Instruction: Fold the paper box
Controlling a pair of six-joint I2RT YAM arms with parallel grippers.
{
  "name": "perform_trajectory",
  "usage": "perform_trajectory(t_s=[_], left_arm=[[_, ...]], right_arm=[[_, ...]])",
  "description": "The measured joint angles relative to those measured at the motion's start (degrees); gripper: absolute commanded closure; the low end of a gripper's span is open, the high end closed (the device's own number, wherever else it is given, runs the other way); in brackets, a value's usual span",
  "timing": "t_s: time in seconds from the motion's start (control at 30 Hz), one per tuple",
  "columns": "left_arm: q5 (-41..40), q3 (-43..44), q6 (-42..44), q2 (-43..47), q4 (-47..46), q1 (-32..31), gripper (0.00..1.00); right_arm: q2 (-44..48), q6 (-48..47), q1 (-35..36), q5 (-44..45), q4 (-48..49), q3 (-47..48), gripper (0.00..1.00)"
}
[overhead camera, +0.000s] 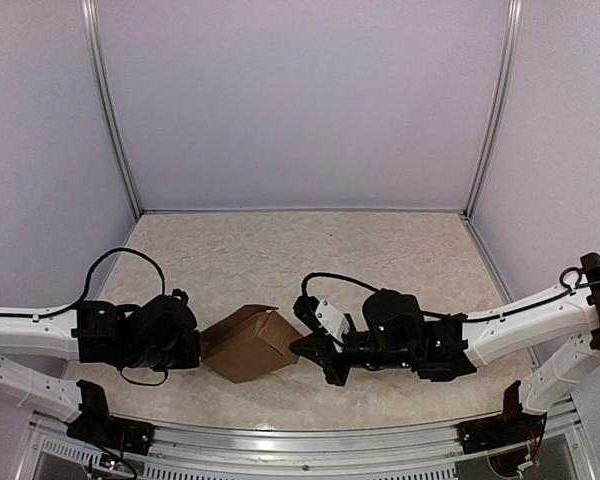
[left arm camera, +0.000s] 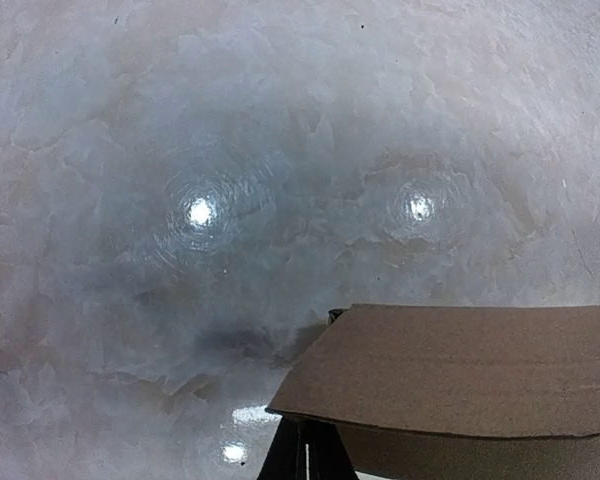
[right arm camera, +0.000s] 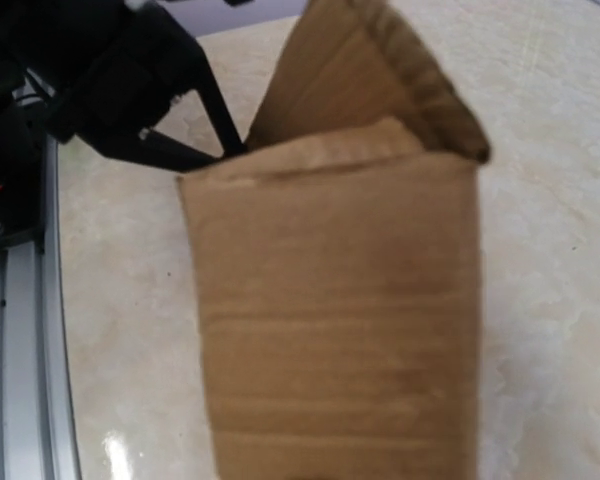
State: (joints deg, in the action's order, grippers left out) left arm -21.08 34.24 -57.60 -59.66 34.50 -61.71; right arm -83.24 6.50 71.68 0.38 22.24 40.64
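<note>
The paper box (overhead camera: 248,345), a partly folded piece of plain brown cardboard, sits on the pale marble-patterned table (overhead camera: 280,250) close to its near edge. Its long axis runs roughly left to right between the two arms, with its flapped end toward the left and one corner turned toward the near edge. The black left gripper (overhead camera: 198,350) meets its left end with fingers (left arm camera: 292,455) pressed together at the edge of a flap, and the black right gripper (overhead camera: 302,348) touches its right end, jaws closed; whether either pinches cardboard cannot be told
</note>
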Motion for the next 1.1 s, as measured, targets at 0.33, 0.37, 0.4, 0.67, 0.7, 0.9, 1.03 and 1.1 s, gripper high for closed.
perform_trajectory(t_s=[0.33, 0.37, 0.4, 0.67, 0.7, 0.9, 1.03, 1.1], left_arm=[[-1.57, 0.02, 0.46, -0.02, -0.26, -0.17, 1.00], [-1.62, 0.02, 0.46, -0.02, -0.26, -0.20, 1.00], [-1.62, 0.02, 0.48, -0.02, -0.26, -0.20, 1.00], [-1.46, 0.07, 0.46, -0.48, -0.50, -0.48, 1.00], [-1.44, 0.15, 0.44, -0.61, -0.48, -0.48, 1.00], [-1.44, 2.60, 0.13, -1.14, 0.13, -0.63, 1.00], [-1.51, 4.44, 0.11, -2.25, 0.55, -0.66, 1.00], [-1.57, 5.62, 0.13, -3.63, 0.83, -0.70, 1.00]], right_arm=[[-3.10, 0.63, -0.35, -2.03, 0.31, 1.14, 1.00], [-2.99, 0.61, -0.37, -1.97, 0.28, 1.14, 1.00], [-2.82, 0.59, -0.42, -1.88, 0.17, 1.14, 1.00], [-0.98, 0.20, -0.72, -1.68, -2.49, 1.40, 0.89], [-0.68, 0.07, -0.72, -1.73, -3.10, 1.68, 0.86], [3.34, -1.03, -0.72, -1.66, -7.50, 2.69, 0.67], [7.76, -1.62, -0.72, -0.96, -10.78, 2.58, 0.64], [10.47, -1.68, -0.74, -0.07, -12.17, 1.92, 0.64]])
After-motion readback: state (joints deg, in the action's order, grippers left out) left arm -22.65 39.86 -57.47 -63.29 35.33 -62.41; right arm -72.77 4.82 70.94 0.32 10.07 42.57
